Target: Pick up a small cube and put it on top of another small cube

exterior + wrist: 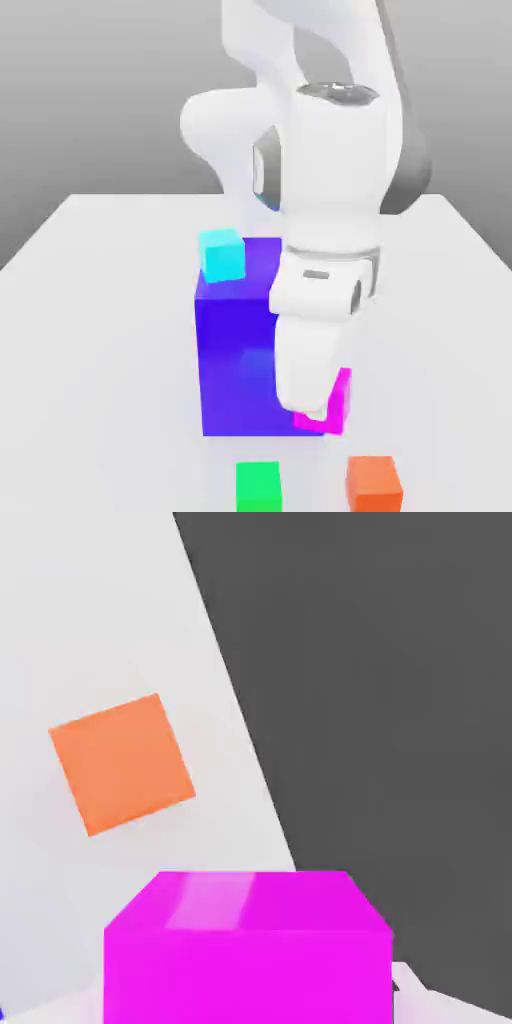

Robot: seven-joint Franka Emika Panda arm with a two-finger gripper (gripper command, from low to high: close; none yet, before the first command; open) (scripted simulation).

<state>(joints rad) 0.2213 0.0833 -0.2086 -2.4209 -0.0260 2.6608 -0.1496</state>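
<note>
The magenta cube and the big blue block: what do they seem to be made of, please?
Magenta cube: probably smooth, glossy plastic, as a pale sheen crosses one face.
Blue block: perhaps plastic or painted wood, with a faint lighter patch suggesting slight gloss.

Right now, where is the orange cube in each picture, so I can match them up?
Exterior view: the orange cube sits at the bottom, toward the exterior view's right.
Hand view: it lies on the pale table, near the dark area.
Shared landmark: the magenta cube.
</note>
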